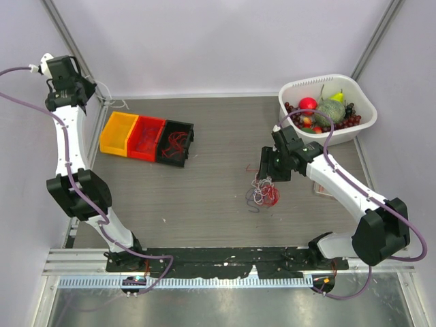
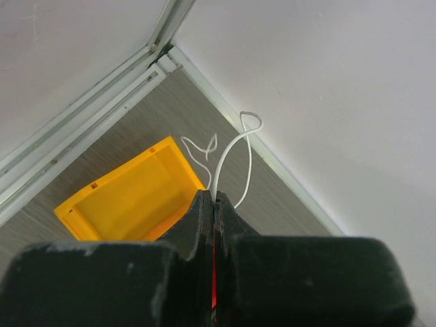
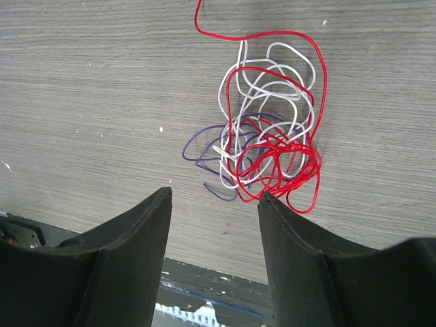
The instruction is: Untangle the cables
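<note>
Cables (image 3: 266,143) looked light and floppy, so I'd have nabbed their 12 o'clock red loop (image 3: 272,33) with the spread right gripper (image 3: 216,196), left gripper (image 2: 213,201) pinching a white strand (image 2: 231,153).

The cables (image 3: 269,146) mix red, white and purple strands; the table (image 3: 82,82) is grey wood-grain. The white wire (image 2: 228,160) shows against the black left gripper (image 2: 214,199). One yellow bin (image 1: 117,133), one red bin (image 1: 147,138), one black bin (image 1: 175,143); strands in the black one look red, though faintly seen
</note>
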